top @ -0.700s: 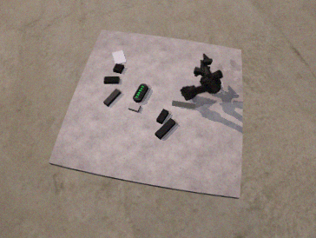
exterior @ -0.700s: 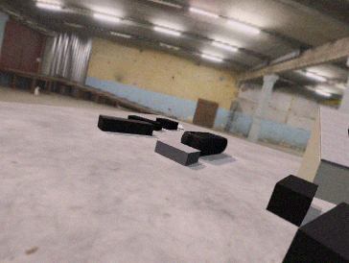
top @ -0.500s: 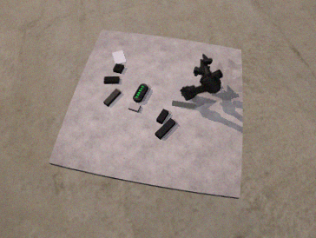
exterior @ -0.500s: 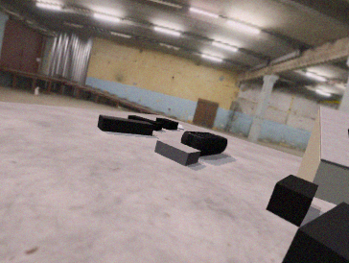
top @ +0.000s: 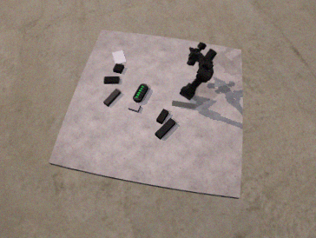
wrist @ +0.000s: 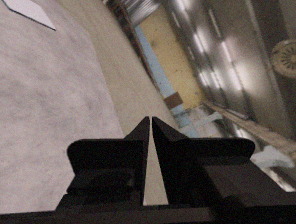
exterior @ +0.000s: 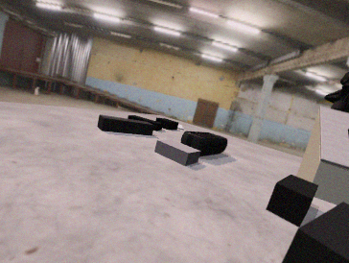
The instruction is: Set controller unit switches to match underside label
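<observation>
The arm [top: 206,69] stood at the right, far part of the table, bent at its joints and raised. Its pincer [wrist: 150,120] was closed on nothing, the two dark fingers nearly meeting at the tips, a narrow wedge between them lower down.

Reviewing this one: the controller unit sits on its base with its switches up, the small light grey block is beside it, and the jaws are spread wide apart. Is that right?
Not quite: the jaws are closed, their tips nearly meeting with nothing between them, as the wrist view shows. The rest stands.
</observation>
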`<state>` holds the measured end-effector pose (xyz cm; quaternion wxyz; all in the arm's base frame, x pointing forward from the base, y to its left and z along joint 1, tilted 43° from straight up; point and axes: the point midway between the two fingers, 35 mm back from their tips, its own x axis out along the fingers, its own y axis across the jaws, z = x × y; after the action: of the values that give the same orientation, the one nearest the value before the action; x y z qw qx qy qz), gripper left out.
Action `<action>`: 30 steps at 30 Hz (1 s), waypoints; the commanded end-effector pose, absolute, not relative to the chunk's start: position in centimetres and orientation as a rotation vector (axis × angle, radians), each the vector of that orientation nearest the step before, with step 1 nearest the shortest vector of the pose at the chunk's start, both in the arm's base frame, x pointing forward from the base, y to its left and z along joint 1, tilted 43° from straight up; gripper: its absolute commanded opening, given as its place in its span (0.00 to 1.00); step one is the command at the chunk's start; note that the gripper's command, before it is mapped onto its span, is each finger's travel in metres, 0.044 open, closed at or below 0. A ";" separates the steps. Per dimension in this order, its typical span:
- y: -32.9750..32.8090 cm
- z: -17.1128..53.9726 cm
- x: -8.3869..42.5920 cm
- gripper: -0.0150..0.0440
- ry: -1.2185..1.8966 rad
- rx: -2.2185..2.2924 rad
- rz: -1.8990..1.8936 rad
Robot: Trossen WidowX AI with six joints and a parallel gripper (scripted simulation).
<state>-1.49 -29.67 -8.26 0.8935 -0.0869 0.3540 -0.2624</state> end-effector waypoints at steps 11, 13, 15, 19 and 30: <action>-31.7 -8.9 13.7 0.25 0.690 0.599 -0.275; -31.2 -8.9 15.9 0.25 0.716 0.675 -0.233; -30.4 -8.8 18.3 0.25 0.752 0.726 -0.179; -28.7 -8.6 22.2 0.25 0.827 0.863 -0.117; -20.7 -6.5 32.8 0.25 1.200 1.412 -0.166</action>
<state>28.92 -24.60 -7.22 0.6996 0.5459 0.4582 -0.0510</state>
